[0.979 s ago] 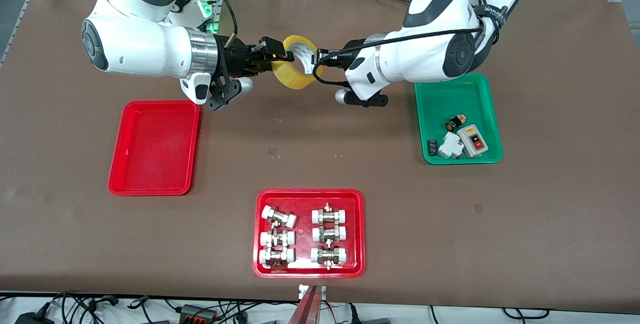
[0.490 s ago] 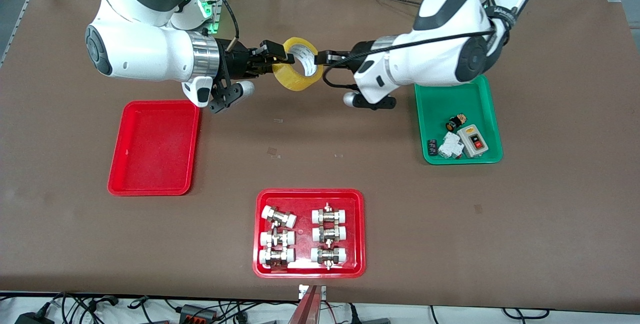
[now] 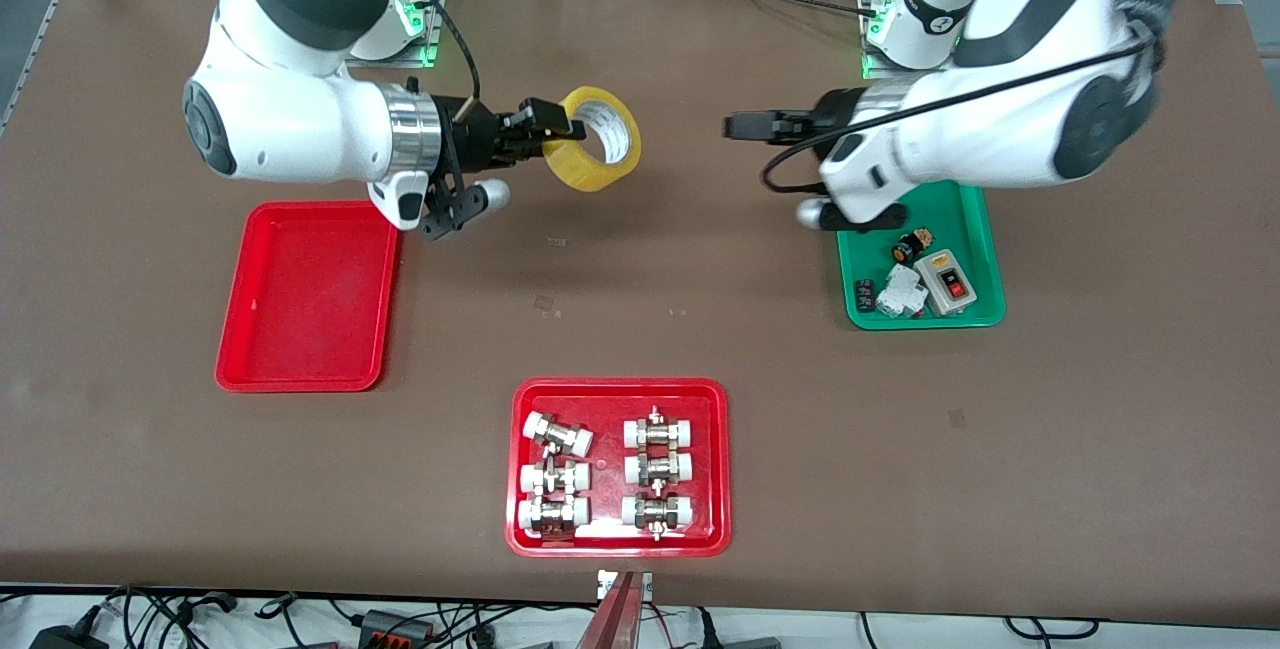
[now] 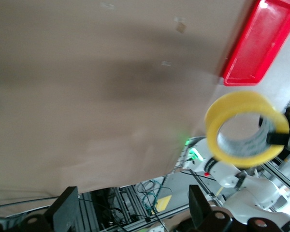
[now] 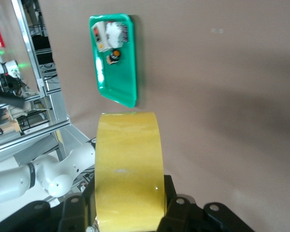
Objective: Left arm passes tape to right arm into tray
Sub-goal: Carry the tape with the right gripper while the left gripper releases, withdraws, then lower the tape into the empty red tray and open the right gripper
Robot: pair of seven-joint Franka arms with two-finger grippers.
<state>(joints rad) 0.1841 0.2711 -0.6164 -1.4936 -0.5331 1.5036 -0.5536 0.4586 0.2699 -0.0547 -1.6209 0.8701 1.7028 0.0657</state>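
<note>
Handover done: the right gripper is holding the tape in the air over the bare surface.

Its jaws are pinching the ring's wall, leaving the roll free to drop flat into the tray lying near the right arm. The left gripper is hanging over the surface beside the green tray, jaws spread and empty. The pinch point is partly hiding under the roll.

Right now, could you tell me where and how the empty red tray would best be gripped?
Grip the red tray by its raised rim, on the long edge facing the table's middle, coming from above. It lies flat, so only the thin rim fits between fingers. The right gripper, holding the tape, hangs nearest.
</note>
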